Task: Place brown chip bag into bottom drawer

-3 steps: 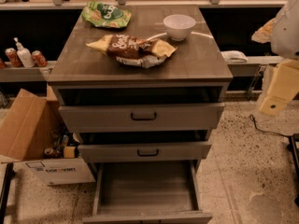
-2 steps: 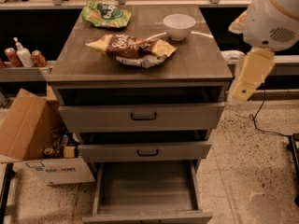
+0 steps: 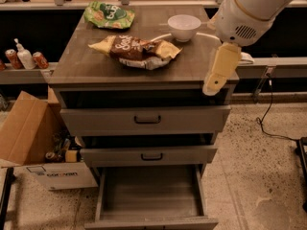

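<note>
Brown bag [image 3: 139,49] on the grey surface [image 3: 81,68], roughly mid-top, crinkled, long axis left to right, yellow ends out to either side, white script on the dark middle. Lies well above the bottom drawer [image 3: 148,195], not in it. Behind and left of it, green bag [image 3: 109,14] near the back edge; behind and right, white bowl [image 3: 184,27], upright, apart from both bags. Pincer [image 3: 212,87] at the cabinet's front right corner, pale yellow, hanging tip-down and tilted from the bulky white arm [image 3: 249,13]. Crosses the front edge of the surface in this view and sits well to the right of the brown bag. Holds nothing visible; how far open, cannot tell from this angle. Below the surface, top drawer [image 3: 144,120] out a little, dark gap above its front, dark bar handle; middle drawer [image 3: 151,155] likewise slightly out. Bottom drawer out farthest, wide open, plain grey inside showing. Left of the cabinet, open cardboard box [image 3: 29,133] on the speckled floor [image 3: 259,176], small items inside the box. On a low shelf behind at left, two red cans [image 3: 40,60] and a pump bottle [image 3: 23,55]. At right, dark cable [image 3: 268,111] trailing down to the floor.
</note>
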Robot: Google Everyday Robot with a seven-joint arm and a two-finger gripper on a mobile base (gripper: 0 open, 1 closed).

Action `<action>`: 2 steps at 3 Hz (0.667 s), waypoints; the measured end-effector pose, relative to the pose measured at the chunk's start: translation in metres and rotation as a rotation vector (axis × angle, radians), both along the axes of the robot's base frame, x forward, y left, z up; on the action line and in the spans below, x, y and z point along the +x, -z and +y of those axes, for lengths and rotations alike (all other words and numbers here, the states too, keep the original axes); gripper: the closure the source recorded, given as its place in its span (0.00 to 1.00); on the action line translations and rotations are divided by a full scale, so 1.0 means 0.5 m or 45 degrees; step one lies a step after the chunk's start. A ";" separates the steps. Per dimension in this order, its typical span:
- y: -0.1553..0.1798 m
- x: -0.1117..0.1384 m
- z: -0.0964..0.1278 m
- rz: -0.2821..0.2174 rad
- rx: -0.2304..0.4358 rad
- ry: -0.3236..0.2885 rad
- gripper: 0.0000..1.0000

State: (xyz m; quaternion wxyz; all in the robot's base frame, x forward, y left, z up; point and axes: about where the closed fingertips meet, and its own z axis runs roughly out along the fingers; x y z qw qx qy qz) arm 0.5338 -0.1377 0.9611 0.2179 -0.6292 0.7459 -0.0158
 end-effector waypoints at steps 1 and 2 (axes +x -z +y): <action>0.021 0.041 0.013 -0.021 -0.047 0.014 0.00; 0.043 0.144 0.046 -0.099 -0.062 0.003 0.00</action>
